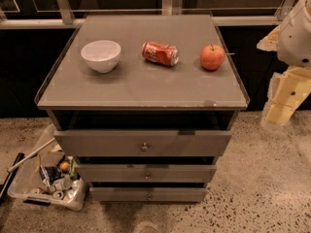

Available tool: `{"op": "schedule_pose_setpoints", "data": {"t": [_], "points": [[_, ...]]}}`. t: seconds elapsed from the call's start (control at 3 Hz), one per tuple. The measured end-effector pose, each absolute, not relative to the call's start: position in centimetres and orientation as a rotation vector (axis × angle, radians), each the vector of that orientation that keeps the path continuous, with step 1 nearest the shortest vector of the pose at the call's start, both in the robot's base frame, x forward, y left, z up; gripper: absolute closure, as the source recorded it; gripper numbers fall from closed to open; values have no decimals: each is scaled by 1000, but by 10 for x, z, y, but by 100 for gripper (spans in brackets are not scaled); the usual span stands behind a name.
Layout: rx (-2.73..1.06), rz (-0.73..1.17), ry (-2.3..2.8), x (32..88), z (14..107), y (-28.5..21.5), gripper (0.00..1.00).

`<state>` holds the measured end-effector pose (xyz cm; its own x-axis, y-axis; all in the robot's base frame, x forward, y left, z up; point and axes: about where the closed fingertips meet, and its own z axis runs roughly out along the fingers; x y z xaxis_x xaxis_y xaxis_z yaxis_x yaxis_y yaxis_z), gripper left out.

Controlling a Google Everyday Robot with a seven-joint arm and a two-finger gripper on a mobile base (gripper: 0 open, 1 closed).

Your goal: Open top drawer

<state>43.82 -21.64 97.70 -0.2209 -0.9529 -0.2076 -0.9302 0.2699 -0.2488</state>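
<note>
The top drawer is pulled out a little. The pincer is seen at the right, away from it; its fingers are wide apart.

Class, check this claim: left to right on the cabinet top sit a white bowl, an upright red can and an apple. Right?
No: the camera view shows the red can lying on its side, not upright. White bowl left, apple right, as stated. The gripper hangs right of the cabinet top.
</note>
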Motion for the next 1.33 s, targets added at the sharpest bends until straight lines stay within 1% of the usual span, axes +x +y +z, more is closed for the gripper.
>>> {"op": "schedule_pose_setpoints", "data": {"t": [0.67,1.0,1.33], "points": [[-1717,-136,2217,438,974,-218,0],[-1735,-102,2173,436,950,-220,0],[-1749,-11,2096,436,921,-221,0]]}}
